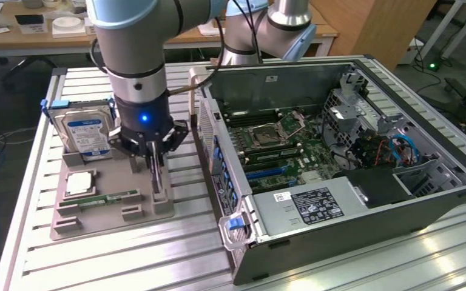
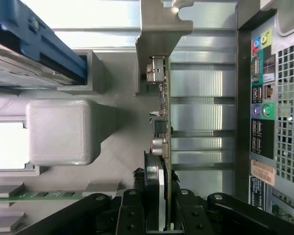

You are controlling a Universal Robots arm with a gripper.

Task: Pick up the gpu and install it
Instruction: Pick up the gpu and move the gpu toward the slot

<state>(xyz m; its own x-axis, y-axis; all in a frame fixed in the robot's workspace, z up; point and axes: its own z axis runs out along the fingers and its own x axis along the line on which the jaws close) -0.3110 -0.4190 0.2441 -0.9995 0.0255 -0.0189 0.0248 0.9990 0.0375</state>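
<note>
One gripper (image 1: pixel 153 159), lowered over a grey fixture tray (image 1: pixel 111 223) on the slatted metal counter (image 1: pixel 136 267), just beside the open computer case (image 1: pixel 363 206). Fingers (image 2: pixel 151 196) clamped on the gpu (image 2: pixel 165 117), one against each face, gripping its upper long edge well apart from the metal bracket (image 2: pixel 159 29) at the card's end.

Gpu upright on edge at the side of the tray nearest the case, directly under the gripper in the exterior view. Not possible to tell whether seated in its slot or already lifted clear of it.

Also in the tray, away from the fingers: hard drive (image 1: pixel 83 133), standing on edge, and memory stick (image 1: pixel 104 199), also on edge.

Handling, as a judgement:
- Probably light, thin and stiff, so unlikely to sag from a grip on one edge.
- Likely fragile, with small parts raised from one face and easily knocked or crushed.
- Best held on bare board along the top edge, near the middle of its length for balance.
- Squeeze gently: uneven faces, likely to slip or twist under a loose or off-centre hold.
</note>
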